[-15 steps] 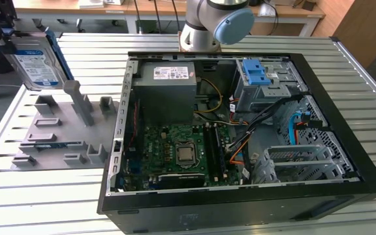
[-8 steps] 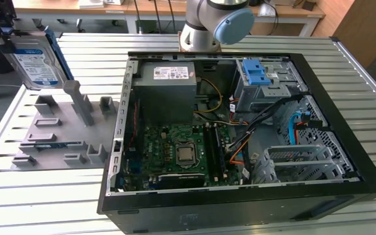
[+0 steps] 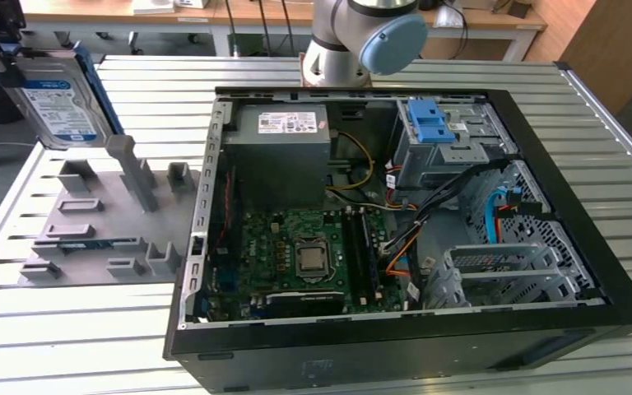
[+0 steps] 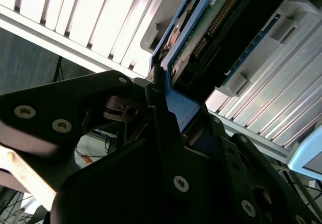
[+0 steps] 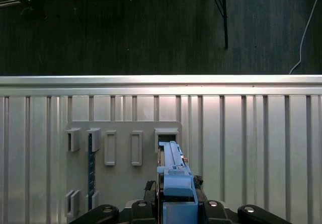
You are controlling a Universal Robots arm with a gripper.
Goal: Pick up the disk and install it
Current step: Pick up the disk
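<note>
At the exterior view's upper left, the disk (image 3: pixel 62 103) hangs on edge with its label toward the camera, and my gripper (image 3: pixel 0 70) is a dark mass at its far side. It is over the far end of the grey fixture block (image 3: pixel 96 222) on the slatted table (image 3: pixel 63 346). It looks clear of the block's slots, though its lower edge is near a tall post (image 3: pixel 129 164). Well apart, toward the exterior view's right, lies the open computer case (image 3: pixel 404 329), with the drive cage (image 3: pixel 448 136) at its far corner. The disk is not yet in the case.

Second wrist view: my fingers (image 4: pixel 161 133) are clenched on the disk's blue carrier (image 4: pixel 181 108), one on each side of the rim. Judgement: gripping the plastic frame keeps pressure off the circuit board face (image 4: pixel 211 27), which is exposed here.

First wrist view: looking down along the disk (image 5: pixel 173 168), seen edge-on with the gripper flanking it. Below is the fixture block (image 5: pixel 121 168), with an open slot (image 5: pixel 166 134) just past the disk's end. Judgement: the edge-on hold suits a narrow slot.
</note>
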